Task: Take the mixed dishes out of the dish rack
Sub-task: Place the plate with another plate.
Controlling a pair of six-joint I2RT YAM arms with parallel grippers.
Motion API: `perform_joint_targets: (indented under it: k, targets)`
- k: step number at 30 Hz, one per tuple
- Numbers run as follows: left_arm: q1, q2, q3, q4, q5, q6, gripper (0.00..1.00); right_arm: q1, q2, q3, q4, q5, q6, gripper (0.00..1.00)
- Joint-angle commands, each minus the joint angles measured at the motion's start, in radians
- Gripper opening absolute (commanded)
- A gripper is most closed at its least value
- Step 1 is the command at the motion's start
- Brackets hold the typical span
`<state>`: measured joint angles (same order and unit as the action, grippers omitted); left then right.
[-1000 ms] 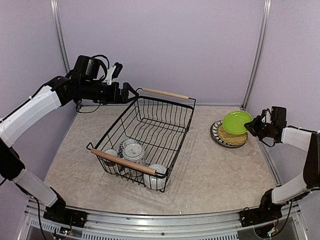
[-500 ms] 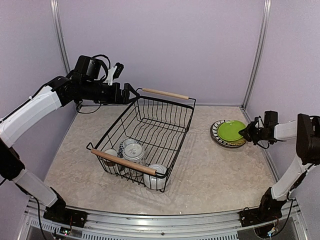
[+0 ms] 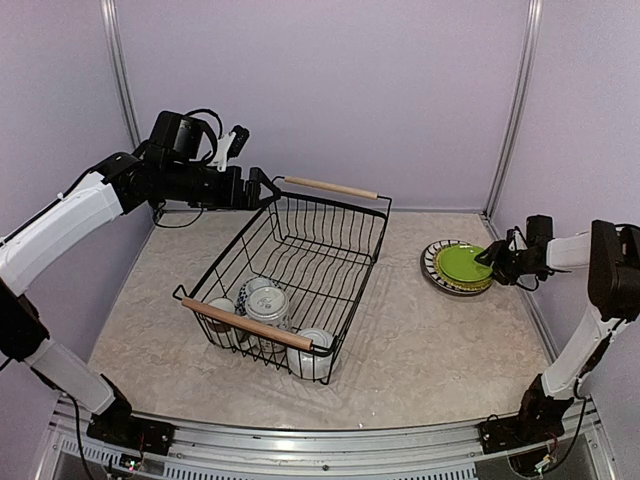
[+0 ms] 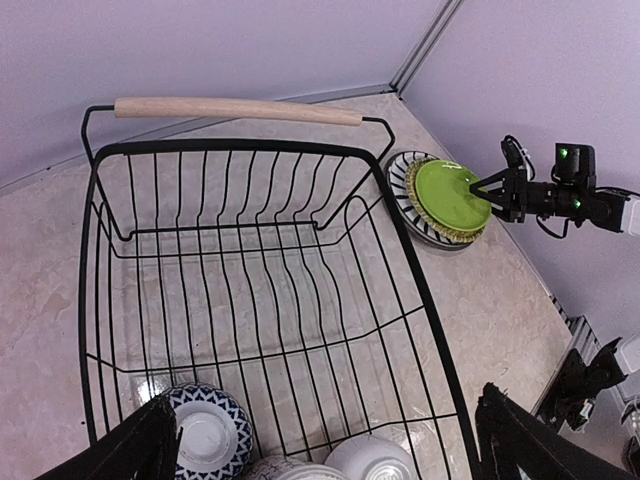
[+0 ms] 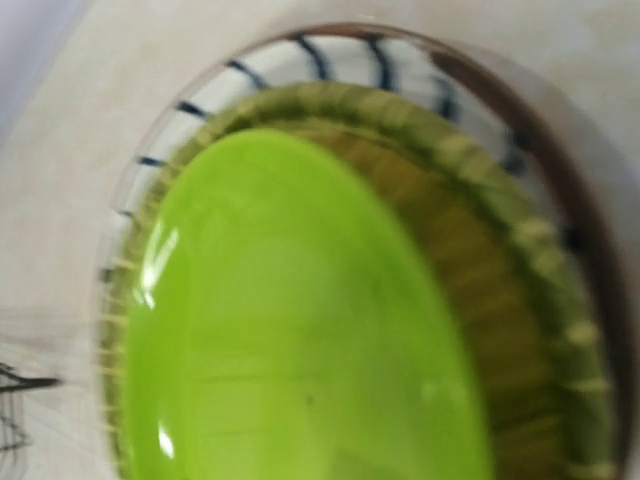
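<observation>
The black wire dish rack (image 3: pixel 318 243) with wooden handles sits mid-table. Its near end holds a blue-patterned bowl (image 4: pixel 205 435), a white bowl (image 4: pixel 372 458) and a white cup (image 3: pixel 312 353), all upside down. My left gripper (image 3: pixel 262 188) hangs wide open above the rack's far left corner with nothing between its fingers (image 4: pixel 140 450). To the right lies a stack of plates. The lime green plate (image 3: pixel 463 262) lies flat on top, over an olive plate (image 5: pixel 480 250) and a black-and-white striped plate (image 3: pixel 432 262). My right gripper (image 3: pixel 492 258) is at the green plate's right edge, fingers apart.
Purple walls close in on three sides, with the right wall just behind the right gripper. Metal corner posts (image 3: pixel 512 110) stand at the back. A metal rail (image 3: pixel 300 450) runs along the near edge. A black cable (image 3: pixel 175 218) hangs in a loop from the left arm's wrist.
My right gripper has lowered the tilted green plate flat onto the stack and its jaws have parted. The left arm and the rack have not moved.
</observation>
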<state>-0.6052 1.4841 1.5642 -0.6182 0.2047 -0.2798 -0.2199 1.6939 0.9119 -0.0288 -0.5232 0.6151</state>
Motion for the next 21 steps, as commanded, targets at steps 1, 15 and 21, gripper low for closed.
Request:
perform_joint_targets:
  k: [1, 15, 21]
  targets:
    - [-0.010, -0.021, 0.004, -0.015, 0.005, 0.018, 0.99, -0.012, -0.035, 0.042, -0.152, 0.133, -0.118, 0.57]
    - [-0.033, -0.012, 0.015, -0.034, -0.033, 0.040, 0.99, 0.025, -0.112, 0.078, -0.278, 0.304, -0.238, 0.87]
    - [-0.052, -0.002, 0.017, -0.037, -0.042, 0.045, 0.99, 0.025, -0.143, 0.038, -0.275, 0.310, -0.239, 0.93]
